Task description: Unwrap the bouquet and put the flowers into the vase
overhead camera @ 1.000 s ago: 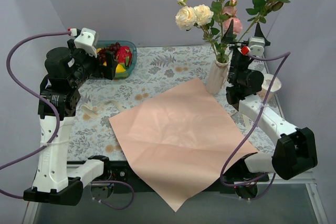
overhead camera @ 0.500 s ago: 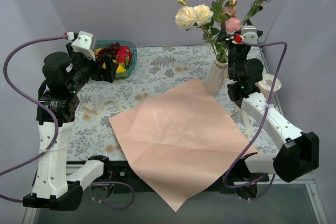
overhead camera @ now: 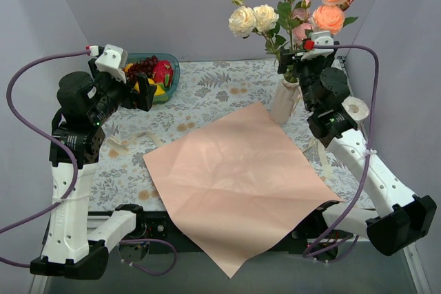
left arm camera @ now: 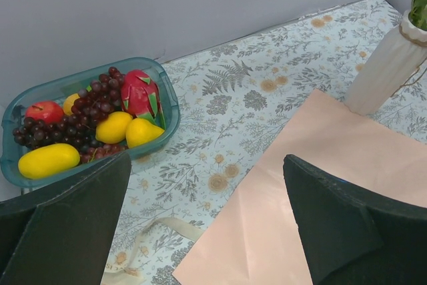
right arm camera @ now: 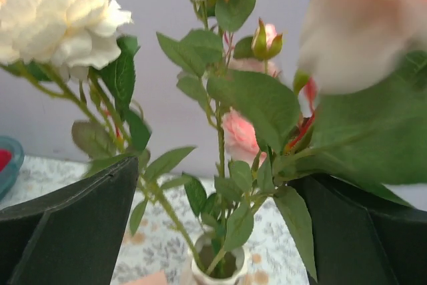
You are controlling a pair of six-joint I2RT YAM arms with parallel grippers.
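The off-white vase (overhead camera: 284, 101) stands at the far right of the table, past the corner of the flat pink paper sheet (overhead camera: 234, 177). The flowers stand in it: cream roses (overhead camera: 253, 18), a pink one and peach blooms (overhead camera: 329, 13). My right gripper (overhead camera: 295, 67) is open just above the vase mouth (right arm camera: 217, 273). Green stems and leaves (right arm camera: 220, 138) pass between its wide-set fingers without being pinched; its midpoint (right arm camera: 217, 178) lies among them. My left gripper (overhead camera: 141, 91) hangs open and empty above the table (left arm camera: 207, 158). The cream ribbon (overhead camera: 127, 144) lies loose left of the paper.
A teal tray (overhead camera: 172, 67) of fruit sits at the back left, its rim (left arm camera: 170, 95) well below my left gripper. A white tape roll (overhead camera: 356, 108) lies right of the vase. Grey walls close in behind and on both sides. The paper overhangs the near table edge.
The peach rose swung from the upper right to upright over the vase. My right arm followed leftward and its jaws widened. The left arm barely moved.
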